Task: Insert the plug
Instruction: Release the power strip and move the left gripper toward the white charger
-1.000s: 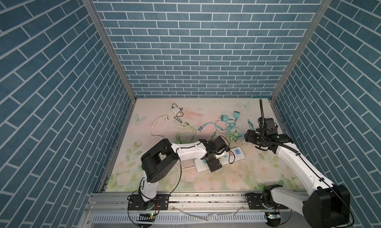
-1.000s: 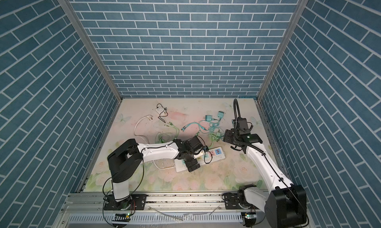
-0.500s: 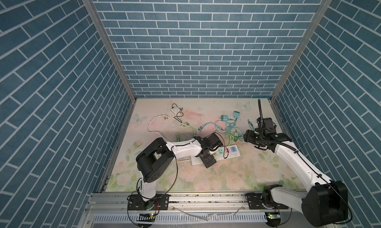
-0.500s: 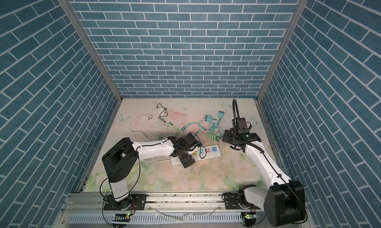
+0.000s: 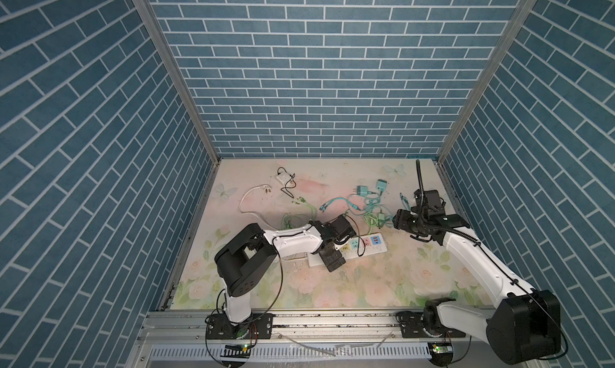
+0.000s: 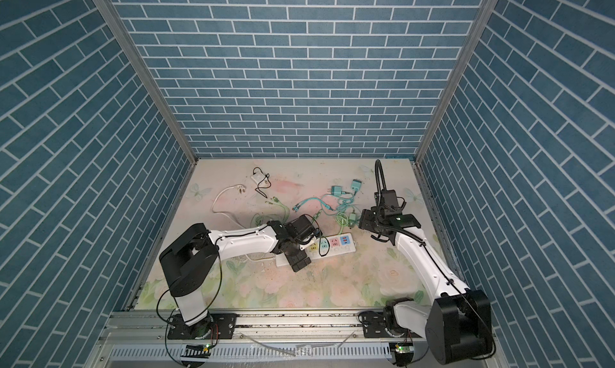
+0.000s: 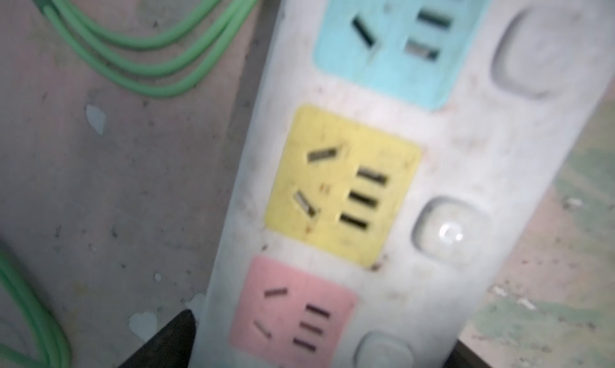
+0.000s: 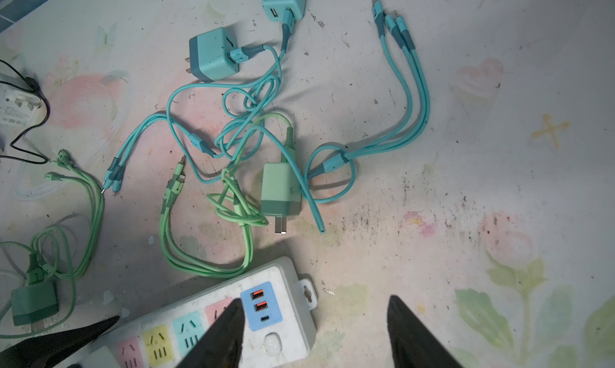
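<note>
A white power strip with pink, yellow and teal sockets and a blue USB panel lies mid-table. My left gripper is open and straddles the strip's left end, a finger along each long side, over the pink socket. A pale green charger plug lies loose on the table, prongs toward the strip, tangled in green and teal cables. My right gripper hovers open and empty over the strip's USB end and the bare table beside it.
Two teal chargers and their cables lie beyond the green one. A dark green charger sits near the strip's far side. A white adapter with black cord and a white cable lie at the back left. Brick walls enclose the table.
The left arm has drawn back to the left and the power strip has shifted a little left between its fingers. The right gripper has barely moved.
</note>
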